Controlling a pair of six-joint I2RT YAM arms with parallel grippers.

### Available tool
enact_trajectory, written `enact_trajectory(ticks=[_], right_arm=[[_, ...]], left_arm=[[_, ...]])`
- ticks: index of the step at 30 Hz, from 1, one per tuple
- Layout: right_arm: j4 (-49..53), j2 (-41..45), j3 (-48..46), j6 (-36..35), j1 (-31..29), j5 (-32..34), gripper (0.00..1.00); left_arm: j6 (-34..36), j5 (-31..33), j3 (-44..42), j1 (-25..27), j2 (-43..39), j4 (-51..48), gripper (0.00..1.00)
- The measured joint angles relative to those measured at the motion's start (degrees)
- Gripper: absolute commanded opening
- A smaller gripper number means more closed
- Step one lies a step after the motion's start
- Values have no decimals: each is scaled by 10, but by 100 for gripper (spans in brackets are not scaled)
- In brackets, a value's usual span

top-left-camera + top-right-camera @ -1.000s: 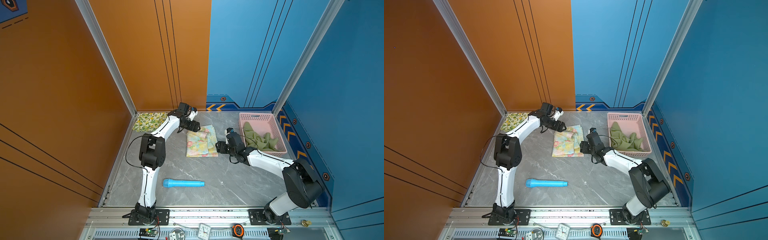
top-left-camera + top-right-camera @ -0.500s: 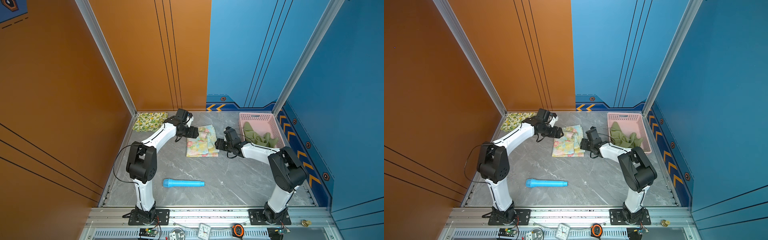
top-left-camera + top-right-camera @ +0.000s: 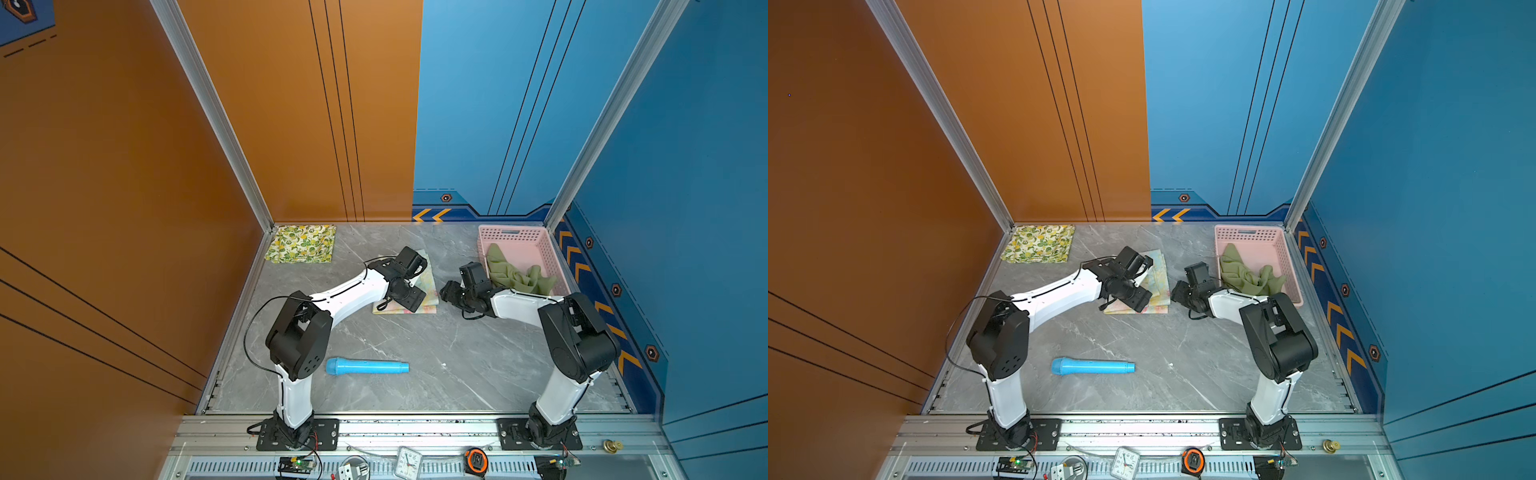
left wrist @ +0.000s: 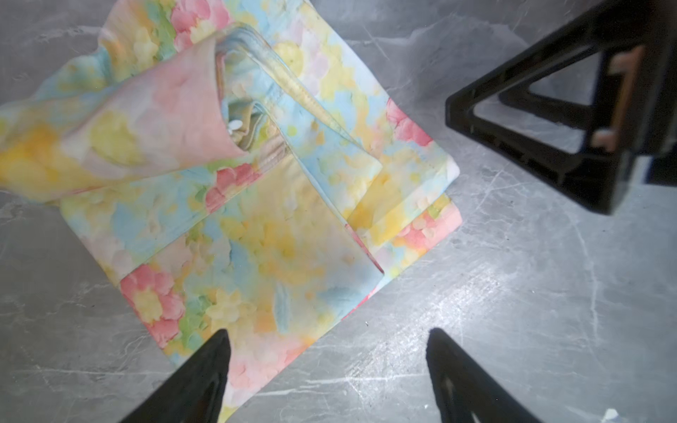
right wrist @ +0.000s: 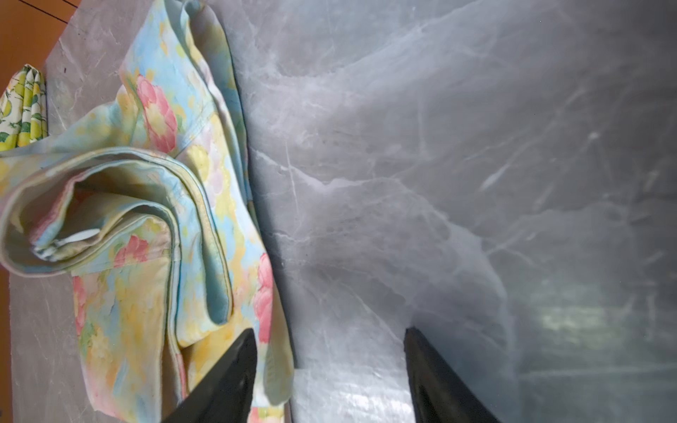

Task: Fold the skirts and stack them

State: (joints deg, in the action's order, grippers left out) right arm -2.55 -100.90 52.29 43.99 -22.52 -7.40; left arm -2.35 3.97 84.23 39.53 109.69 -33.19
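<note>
pastel skirt [image 4: 256,219] looks soft, light, floppy, top fold bulging; left fingers [image 4: 198,377] apart, empty, over corner; right fingers [image 5: 227,377] apart, empty, at edge; best pinch all layers there.

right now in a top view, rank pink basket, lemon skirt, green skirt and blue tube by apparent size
1. pink basket
2. lemon skirt and green skirt, too alike to rank
3. blue tube, long but slim
</note>
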Motion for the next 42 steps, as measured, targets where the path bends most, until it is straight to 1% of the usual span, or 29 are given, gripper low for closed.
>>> enact_trajectory(ticks=[4, 9, 11, 16, 21, 22, 24, 25, 27, 28, 33, 37, 39, 42], right_arm=[[0, 23, -19, 3, 7, -2, 65], [0, 42, -31, 4, 14, -1, 65], [0, 45, -34, 4, 16, -1, 65], [0, 50, -34, 4, 15, -1, 65], [0, 56, -34, -2, 15, -1, 65], [0, 57, -34, -3, 15, 0, 65], [0, 60, -34, -4, 15, 0, 65], [0, 61, -34, -5, 15, 1, 65], [0, 62, -34, -5, 15, 1, 65], [0, 62, -34, -5, 15, 1, 65], [0, 62, -34, -7, 15, 1, 65], [2, 62, -34, -13, 15, 3, 65], [5, 62, -33, -16, 15, 7, 65], [7, 62, -28, -20, 11, 12, 65]], left_arm=[[0, 18, 21, 9, 43, -2, 85], [-10, 30, 60, 10, 83, -5, 78], [-19, 34, 76, 10, 95, -5, 74], [-38, 48, 115, 10, 129, -5, 71], [-44, 61, 146, 10, 162, -4, 65], [-44, 63, 149, 10, 167, -5, 62], [-45, 65, 150, 10, 175, -5, 46], [-45, 66, 151, 10, 178, -5, 32], [-47, 65, 154, 10, 182, -5, 8], [-46, 65, 157, 10, 184, -5, 0], [-51, 63, 166, 2, 184, -5, 0], [-65, 48, 166, -10, 178, -3, 0], [-80, 36, 146, -21, 156, 10, 0], [-115, 11, 79, -50, 86, 47, 0]])
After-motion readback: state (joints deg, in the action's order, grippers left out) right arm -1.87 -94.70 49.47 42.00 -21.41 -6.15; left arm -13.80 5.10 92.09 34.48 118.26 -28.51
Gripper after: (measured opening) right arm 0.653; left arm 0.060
